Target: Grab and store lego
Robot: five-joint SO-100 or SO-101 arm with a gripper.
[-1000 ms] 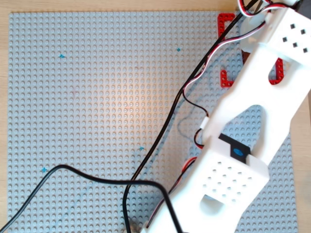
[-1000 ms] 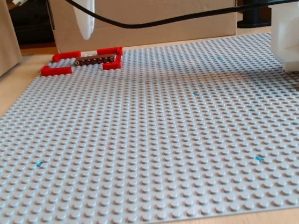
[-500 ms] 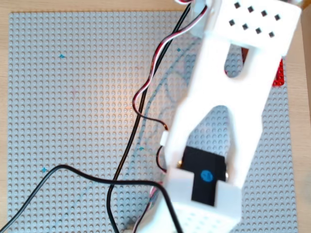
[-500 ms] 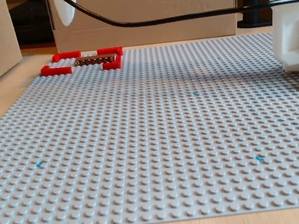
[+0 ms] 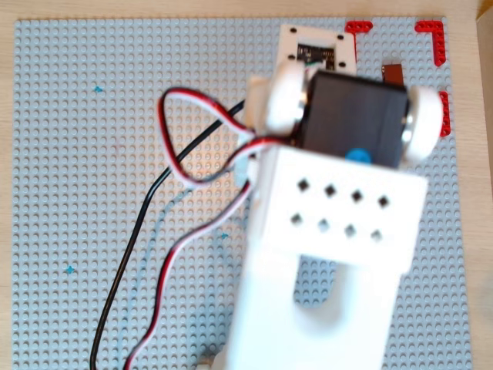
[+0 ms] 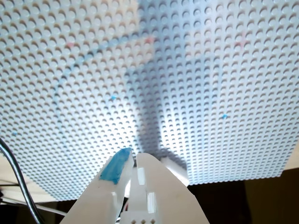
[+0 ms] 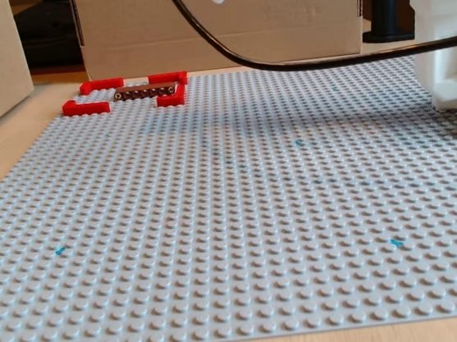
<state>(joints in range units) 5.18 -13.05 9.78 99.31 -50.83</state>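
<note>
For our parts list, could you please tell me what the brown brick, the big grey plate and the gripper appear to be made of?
Brown brick: apparently hard moulded plastic, slightly glossy, with holes along its side.
Grey plate: likely the same plastic, matte, covered in even moulded studs.
Gripper: white plastic, possibly 3D-printed; one finger has a blue patch, perhaps tape.

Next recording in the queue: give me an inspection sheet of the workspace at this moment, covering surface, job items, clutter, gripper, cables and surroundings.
Surface: grey studded baseplate on a wooden table, a few small blue marks on it.
Job's things: brown lego lies inside the frame of red corner pieces at the baseplate's far left in the fixed view; mostly hidden under the arm overhead.
Clutter: nothing seen.
Gripper: gripper raised above bare studs, fingertips nearly together, holding nothing; one tip is blue.
Cables: black cable and red-white wires hang over the plate.
Surroundings: cardboard boxes behind the plate.
</note>
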